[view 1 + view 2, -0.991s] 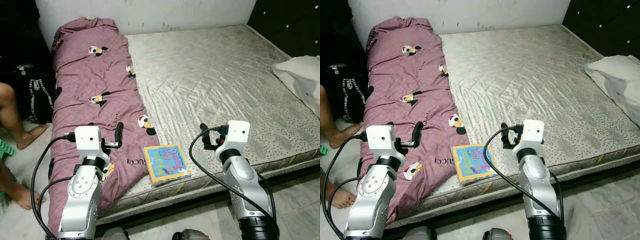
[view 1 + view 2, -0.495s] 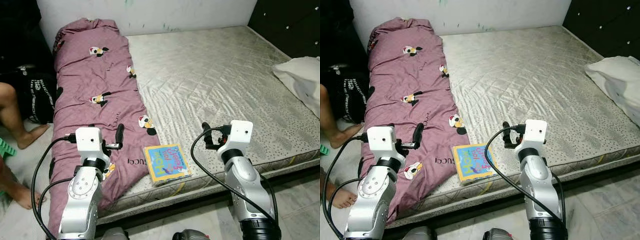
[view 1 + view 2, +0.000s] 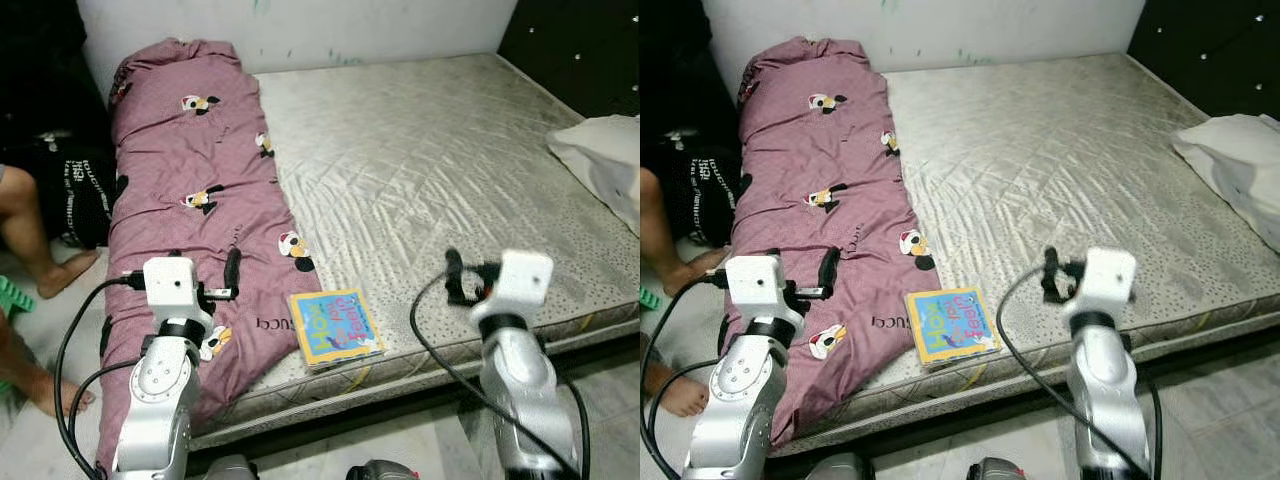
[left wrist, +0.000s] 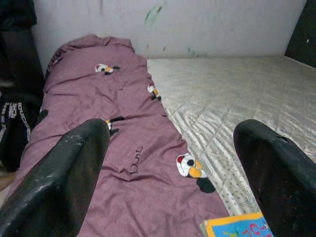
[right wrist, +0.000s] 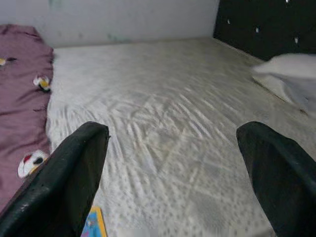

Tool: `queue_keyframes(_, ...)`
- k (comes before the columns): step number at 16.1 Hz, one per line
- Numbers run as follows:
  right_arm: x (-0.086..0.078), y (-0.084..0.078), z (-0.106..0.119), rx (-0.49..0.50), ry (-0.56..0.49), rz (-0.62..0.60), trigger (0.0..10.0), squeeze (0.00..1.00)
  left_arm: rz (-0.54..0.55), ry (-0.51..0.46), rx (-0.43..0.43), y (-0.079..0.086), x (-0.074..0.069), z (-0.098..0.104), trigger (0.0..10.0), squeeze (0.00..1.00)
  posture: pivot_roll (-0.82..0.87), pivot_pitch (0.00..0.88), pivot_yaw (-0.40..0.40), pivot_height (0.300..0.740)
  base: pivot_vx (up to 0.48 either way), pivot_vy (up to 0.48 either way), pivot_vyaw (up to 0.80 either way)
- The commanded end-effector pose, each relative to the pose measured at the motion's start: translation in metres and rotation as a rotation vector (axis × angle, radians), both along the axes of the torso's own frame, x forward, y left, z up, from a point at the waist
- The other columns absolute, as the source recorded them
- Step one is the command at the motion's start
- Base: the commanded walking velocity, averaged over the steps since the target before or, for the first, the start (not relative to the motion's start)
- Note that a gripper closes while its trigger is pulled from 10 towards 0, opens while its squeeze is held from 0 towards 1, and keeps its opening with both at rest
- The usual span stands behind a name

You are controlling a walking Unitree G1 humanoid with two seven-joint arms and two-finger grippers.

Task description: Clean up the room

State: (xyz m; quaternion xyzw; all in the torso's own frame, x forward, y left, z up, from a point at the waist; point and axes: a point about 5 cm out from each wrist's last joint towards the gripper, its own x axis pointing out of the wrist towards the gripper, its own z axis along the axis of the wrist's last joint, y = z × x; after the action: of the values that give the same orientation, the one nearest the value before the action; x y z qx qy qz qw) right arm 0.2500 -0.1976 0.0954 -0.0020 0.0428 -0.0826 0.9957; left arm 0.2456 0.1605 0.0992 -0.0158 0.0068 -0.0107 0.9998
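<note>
**Both end effectors raised over the near edge of the bed, book between them**

Left eye view: the left end effector (image 3: 232, 272) hangs above the purple blanket (image 3: 190, 190), which lies along the robot's left side of the bed (image 3: 420, 160). The right end effector (image 3: 455, 277) is held over the bare mattress near the front edge. A colourful book (image 3: 335, 326) lies flat on the mattress between the two, nearer the left end effector and just beside the blanket's edge. A white pillow (image 3: 600, 160) rests far to the right of the right end effector. A person's leg (image 3: 35, 235) shows beyond the left arm, by the bed's side.

Left wrist view: the left end effector (image 4: 173, 173) has its fingers (image 4: 64, 177) spread wide, holding nothing; blanket ahead, a corner of the book (image 4: 237, 228) below.

Right wrist view: the right end effector (image 5: 173, 173) is likewise spread and empty; mattress ahead, the pillow (image 5: 289, 74) off towards one finger, the blanket (image 5: 22, 98) towards the other.
</note>
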Motion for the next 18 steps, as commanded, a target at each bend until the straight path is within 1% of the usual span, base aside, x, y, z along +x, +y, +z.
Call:
queue_keyframes(1,0.001,0.001,0.005,-0.009,-0.029,-0.012,10.0,0.0,0.014,-0.011,0.024,0.004,0.002,0.002,10.0,0.0,-0.01,0.0,0.016,0.74,0.0,0.0,0.0)
queue_keyframes(2,0.003,0.004,0.004,-0.007,-0.031,-0.009,10.0,0.0,0.041,-0.017,0.058,0.008,0.004,0.004,10.0,0.0,0.0,0.0,0.025,0.74,0.0,0.0,0.0)
queue_keyframes(3,0.004,0.005,0.005,-0.007,-0.035,-0.01,10.0,0.0,0.058,-0.017,0.057,0.011,0.005,0.004,10.0,0.0,0.0,0.009,0.03,0.74,0.0,0.0,0.0)
queue_keyframes(6,0.004,0.007,0.008,-0.009,-0.041,-0.012,10.0,0.0,0.03,-0.002,0.063,0.017,0.002,0.002,10.0,0.0,-0.01,0.023,0.029,0.74,0.0,0.0,0.0)
queue_keyframes(7,0.002,0.01,0.005,-0.004,-0.033,0.005,10.0,0.0,0.011,0.027,0.049,0.017,0.001,-0.006,10.0,0.0,-0.01,0.021,0.025,0.74,0.0,0.0,0.0)
queue_keyframes(10,0.007,0.015,0.007,0.003,-0.045,0.031,10.0,0.0,0.016,0.02,0.053,0.018,0.002,-0.006,10.0,0.0,-0.01,0.0,0.014,0.736,0.0,0.0,0.0)
queue_keyframes(13,0.01,0.018,0.007,0.007,-0.045,0.052,10.0,0.0,0.015,0.015,0.051,0.017,0.003,-0.005,10.0,0.0,-0.01,0.004,0.008,0.706,0.0,0.0,0.0)
queue_keyframes(14,0.012,0.018,0.008,0.004,-0.047,0.058,10.0,0.0,0.016,0.011,0.049,0.017,0.005,-0.003,10.0,0.0,-0.02,0.027,0.007,0.697,0.0,0.0,0.0)
queue_keyframes(18,0.012,0.016,0.01,0.001,-0.053,0.067,10.0,0.0,0.025,-0.002,0.05,0.017,0.007,-0.001,10.0,0.0,-0.02,0.021,0.004,0.648,0.0,0.0,0.0)
